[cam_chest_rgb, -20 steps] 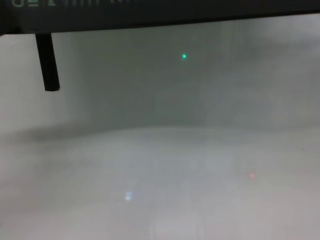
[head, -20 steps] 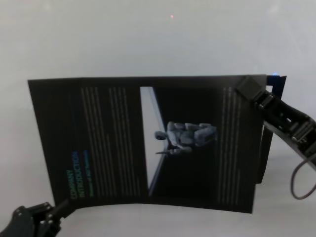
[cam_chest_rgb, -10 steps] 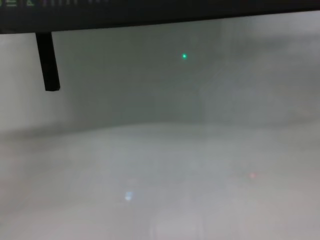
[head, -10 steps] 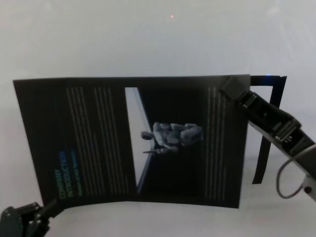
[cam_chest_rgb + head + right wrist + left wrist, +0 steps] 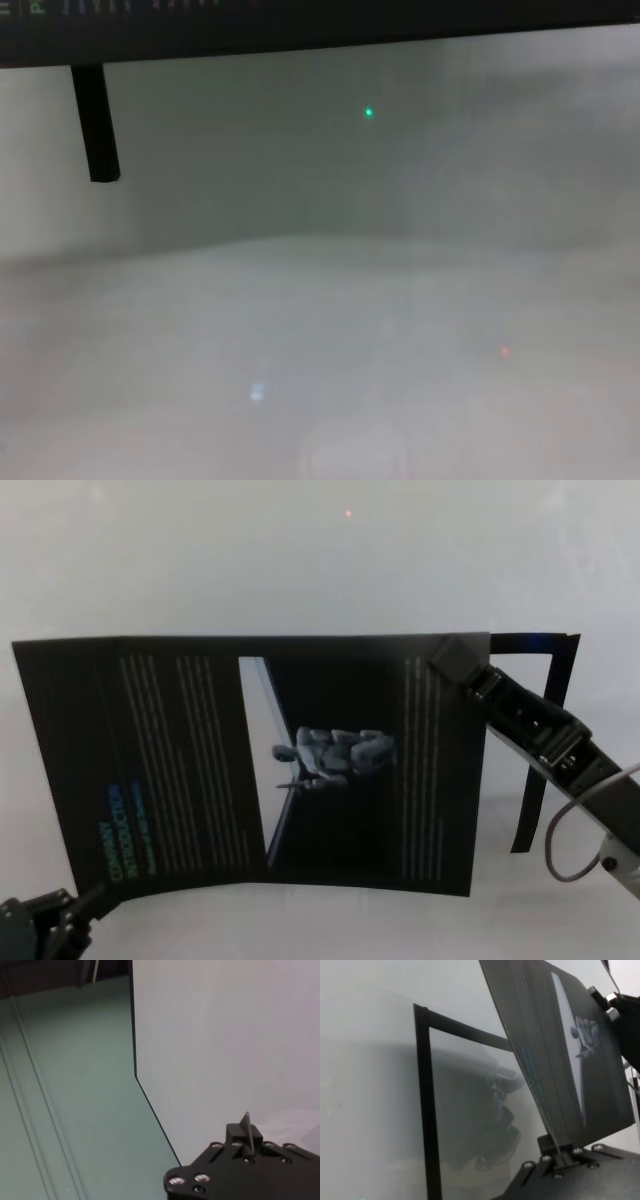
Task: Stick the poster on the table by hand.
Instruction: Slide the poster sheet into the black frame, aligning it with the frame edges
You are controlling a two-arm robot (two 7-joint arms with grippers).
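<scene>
The poster [image 5: 180,750], a large black sheet with a green heading, white text columns and a grey robot picture, hangs just above the table [image 5: 300,560], its near edge bowed. My left gripper [image 5: 95,892] is shut on its near left corner. My right gripper [image 5: 452,660] is shut on its far right corner. In the left wrist view the poster [image 5: 560,1060] rises slanted from my left gripper [image 5: 559,1152]. In the right wrist view my right gripper [image 5: 245,1132] pinches the sheet's thin edge. The chest view shows only the poster's lower edge [image 5: 300,25].
A thin black rectangular outline [image 5: 535,750] lies on the table, its right part showing beyond the poster; it also shows in the left wrist view [image 5: 423,1110]. A thin black upright bar [image 5: 95,125] hangs at the chest view's upper left. A grey cable [image 5: 560,840] loops off my right arm.
Both grippers have carried the poster to the left, uncovering more of the black outline on the right. Both grips are unchanged.
</scene>
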